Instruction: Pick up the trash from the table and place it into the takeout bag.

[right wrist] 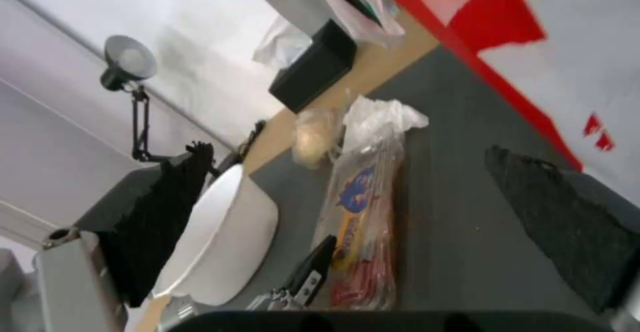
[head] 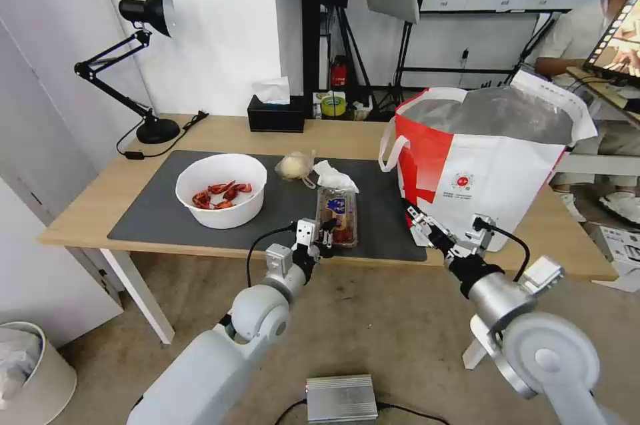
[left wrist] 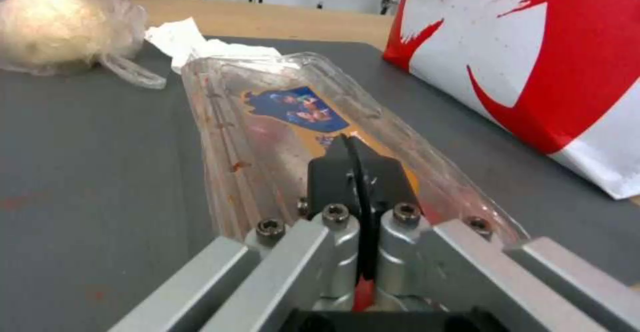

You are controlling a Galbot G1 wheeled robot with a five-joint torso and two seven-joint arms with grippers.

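Closest to the robot, the left gripper (head: 325, 233) is at the near end of the clear plastic tomato tray (head: 337, 215). In the left wrist view its two dark fingers (left wrist: 333, 177) are pressed tight together over that end of the tray, so it looks like it is pinching the tray's edge. The tray lies flat on the dark grey mat (head: 153, 208), on the light-wood table (head: 220, 131).

A crumpled white napkin (head: 333, 177) touches the far end of the tray. A small pale bundle in clear plastic (head: 294, 165) sits just beside the napkin. The white bowl with red crayfish shells (head: 221, 189) stands further to the robot's left on the mat.

Off to the right, the big white and red takeout bag (head: 477, 168) stands open, with shiny foil inside. The right gripper (head: 427, 228) is moving with its fingers spread, just in front of the bag, holding nothing.

I think the robot is on the tray step: the grab looks done, the lift not yet. Next it needs to lift the tray, keep it level so no tomatoes fall out, carry it over the bag's tall rim and let go inside. The bowl, napkin and bundle are left to do.
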